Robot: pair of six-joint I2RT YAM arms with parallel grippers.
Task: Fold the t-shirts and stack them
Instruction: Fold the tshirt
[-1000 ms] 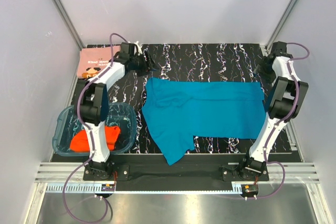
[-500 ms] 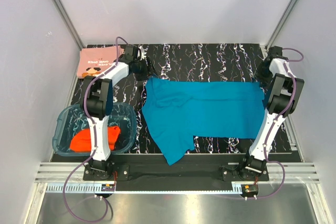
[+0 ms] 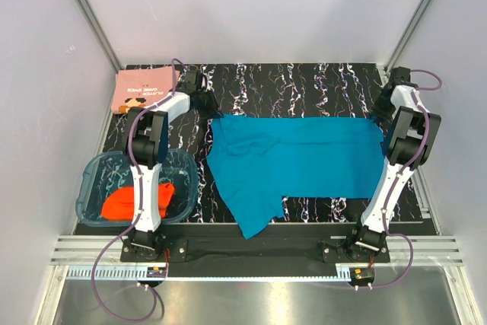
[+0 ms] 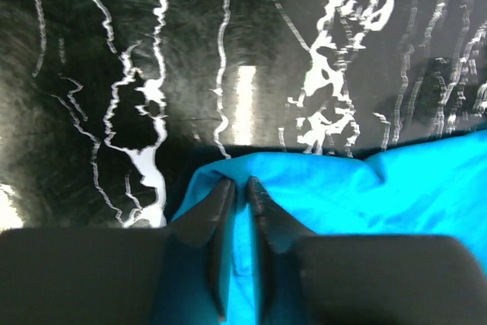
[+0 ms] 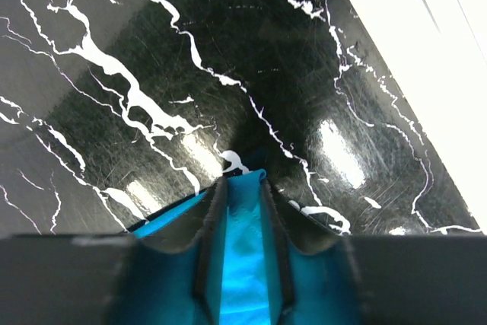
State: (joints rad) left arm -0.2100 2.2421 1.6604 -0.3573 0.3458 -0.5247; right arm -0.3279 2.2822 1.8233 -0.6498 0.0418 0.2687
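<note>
Left tool (image 3: 205, 103) sits at the far-left corner of the teal t-shirt (image 3: 304, 157). It is clamped on the cloth, with the fingers (image 4: 209, 211) nearly together (wrist view shows a thin blue fold squeezed in the slit).

Right tool (image 3: 378, 112) sits at the far-right corner. It is still closing on the teal, with a strip of cloth filling the gap between its fingers (image 5: 209, 218). That gap is wider than the left's.

The teal shirt lies spread across the middle of the bench (image 3: 304, 81), long side running left to right. It is wrinkled near the left end, and one flap reaches toward the near edge left of centre.

The orange-red t-shirt (image 3: 114, 205) is bunched inside the tub (image 3: 90, 173), near left, partly hidden by the left arm. The pink t-shirt (image 3: 141, 85) lies folded at the far-left corner, print up, apart from the teal.
</note>
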